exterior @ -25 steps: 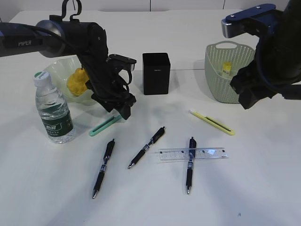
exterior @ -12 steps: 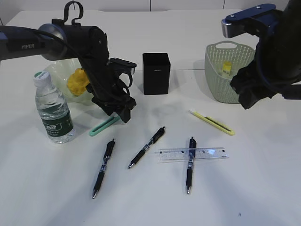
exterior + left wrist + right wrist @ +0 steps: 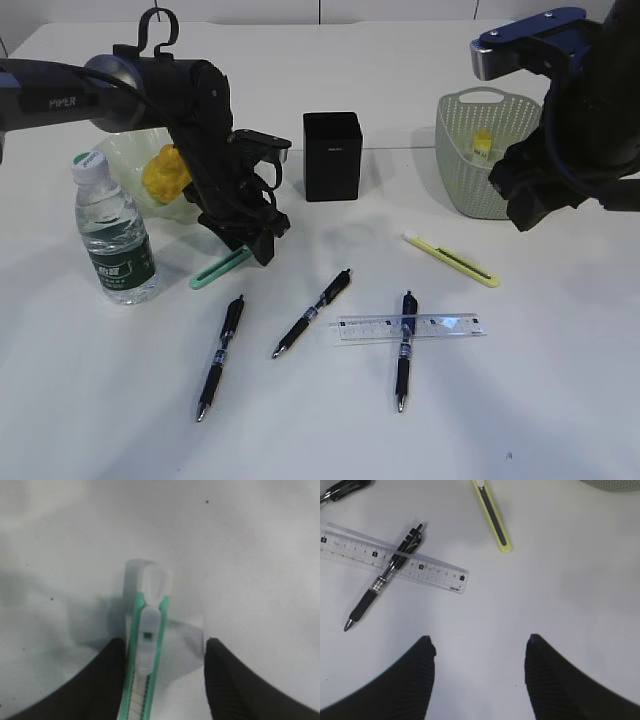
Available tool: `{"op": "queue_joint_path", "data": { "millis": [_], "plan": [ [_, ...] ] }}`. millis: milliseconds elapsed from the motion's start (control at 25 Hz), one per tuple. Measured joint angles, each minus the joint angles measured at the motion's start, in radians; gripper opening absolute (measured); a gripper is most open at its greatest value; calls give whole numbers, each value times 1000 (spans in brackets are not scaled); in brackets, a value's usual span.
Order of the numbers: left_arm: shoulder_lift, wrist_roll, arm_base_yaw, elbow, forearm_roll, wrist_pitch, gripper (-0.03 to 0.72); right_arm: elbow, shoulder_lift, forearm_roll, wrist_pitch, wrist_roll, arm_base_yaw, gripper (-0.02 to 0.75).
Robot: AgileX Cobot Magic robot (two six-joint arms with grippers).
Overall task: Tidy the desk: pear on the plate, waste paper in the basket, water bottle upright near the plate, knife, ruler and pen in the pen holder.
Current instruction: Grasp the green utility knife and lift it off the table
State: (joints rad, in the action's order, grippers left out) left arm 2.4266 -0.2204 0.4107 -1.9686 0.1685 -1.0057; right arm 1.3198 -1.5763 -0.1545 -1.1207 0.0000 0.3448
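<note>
A teal knife (image 3: 222, 268) lies flat on the desk (image 3: 330, 430). My left gripper (image 3: 260, 243) is down over its far end. In the left wrist view the knife (image 3: 147, 645) lies between the open jaws of the left gripper (image 3: 165, 642), against the left finger and well apart from the right one. My right gripper (image 3: 525, 208) hangs open and empty beside the basket (image 3: 462, 180). Below the right gripper (image 3: 480, 640) lie the clear ruler (image 3: 430, 570), a pen (image 3: 382, 582) across it and a yellow knife (image 3: 492, 517). The pear (image 3: 165, 170) sits on the plate (image 3: 120, 148).
The water bottle (image 3: 112, 230) stands upright left of the plate. The black pen holder (image 3: 332, 155) stands at the back middle. Two more pens (image 3: 220, 356) (image 3: 312, 312) lie in front. A small yellow thing (image 3: 483, 143) lies in the basket.
My left gripper's jaws have narrowed round the teal knife, and the left arm has shifted slightly. The right arm has not moved.
</note>
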Motion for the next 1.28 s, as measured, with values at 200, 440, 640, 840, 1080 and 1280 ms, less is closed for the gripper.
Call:
{"op": "queue_joint_path", "data": {
  "millis": [200, 440, 640, 840, 1080, 1280],
  "plan": [
    [0, 0, 0, 0, 0, 0, 299, 0, 0, 0, 0, 0, 0, 428],
    [1, -6, 0, 0, 2, -2, 190, 0, 0, 0, 0, 0, 0, 428],
    [3, -8, 0, -16, 2, -4, 139, 0, 0, 0, 0, 0, 0, 428],
    [3, -8, 0, -84, 21, -5, 137, 0, 0, 0, 0, 0, 0, 428],
    [-14, -10, 0, -91, 28, 1, 137, 0, 0, 0, 0, 0, 0, 428],
    [-27, -10, 0, -91, 89, 47, 137, 0, 0, 0, 0, 0, 0, 428]
  ]
}}
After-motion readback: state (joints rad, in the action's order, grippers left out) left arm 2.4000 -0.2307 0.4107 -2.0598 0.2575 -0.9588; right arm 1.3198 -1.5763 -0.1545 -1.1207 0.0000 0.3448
